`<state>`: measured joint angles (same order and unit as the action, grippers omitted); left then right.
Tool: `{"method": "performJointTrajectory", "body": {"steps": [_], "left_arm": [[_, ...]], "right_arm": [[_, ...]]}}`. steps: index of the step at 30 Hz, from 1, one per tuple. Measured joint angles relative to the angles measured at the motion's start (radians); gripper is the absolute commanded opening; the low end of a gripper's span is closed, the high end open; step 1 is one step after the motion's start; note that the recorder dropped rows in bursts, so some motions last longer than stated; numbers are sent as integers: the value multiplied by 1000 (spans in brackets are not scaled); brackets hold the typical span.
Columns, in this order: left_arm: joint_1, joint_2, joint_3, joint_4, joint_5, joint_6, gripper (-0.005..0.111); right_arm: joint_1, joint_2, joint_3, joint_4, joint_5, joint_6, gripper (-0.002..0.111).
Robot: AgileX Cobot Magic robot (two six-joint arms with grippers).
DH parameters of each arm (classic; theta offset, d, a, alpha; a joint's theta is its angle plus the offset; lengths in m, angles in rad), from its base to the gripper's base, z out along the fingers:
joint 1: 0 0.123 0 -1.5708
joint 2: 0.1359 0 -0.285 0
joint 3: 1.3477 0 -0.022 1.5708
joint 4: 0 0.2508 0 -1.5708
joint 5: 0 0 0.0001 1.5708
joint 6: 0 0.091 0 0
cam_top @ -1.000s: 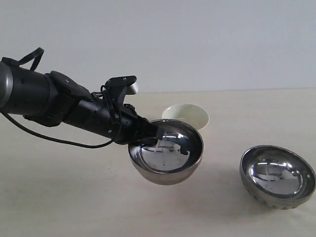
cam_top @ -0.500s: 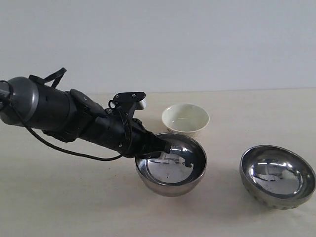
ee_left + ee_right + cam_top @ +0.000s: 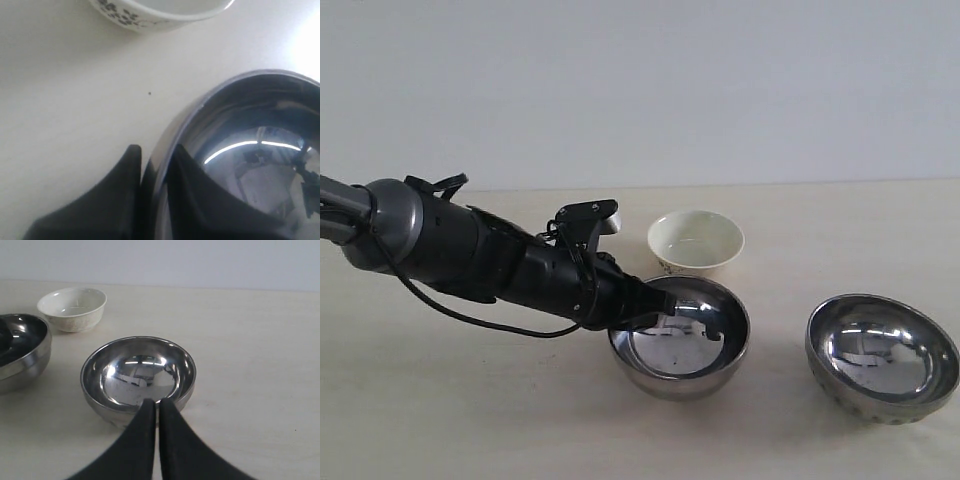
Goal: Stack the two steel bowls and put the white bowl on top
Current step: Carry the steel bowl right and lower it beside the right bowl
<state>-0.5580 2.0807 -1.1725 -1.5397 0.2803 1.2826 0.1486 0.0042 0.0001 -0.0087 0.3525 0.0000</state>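
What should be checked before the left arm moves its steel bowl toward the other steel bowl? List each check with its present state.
1. Left gripper pinching the rim of the held steel bowl: ok.
2. Held steel bowl level: ok.
3. Held steel bowl lifted clear of the table: cannot tell.
4. Dimpled steel bowl upright and empty: ok.
5. White bowl off the path between them: ok.
6. Right gripper away from the dimpled steel bowl: ok.
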Motion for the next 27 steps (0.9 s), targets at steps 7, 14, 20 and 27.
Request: {"method": "performJointTrajectory", "body": {"steps": [7,14,20,27], "left_arm": [[0,0,0,-146,69,130,4],[0,62,0,-160,151,143,4],[0,70,0,-160,151,145,4],[0,70,0,-160,150,217,4]], "right_arm": [[0,0,0,0,0,0,0],[0,0,0,0,0,0,0],[0,0,0,0,0,0,0],[0,0,0,0,0,0,0]]}}
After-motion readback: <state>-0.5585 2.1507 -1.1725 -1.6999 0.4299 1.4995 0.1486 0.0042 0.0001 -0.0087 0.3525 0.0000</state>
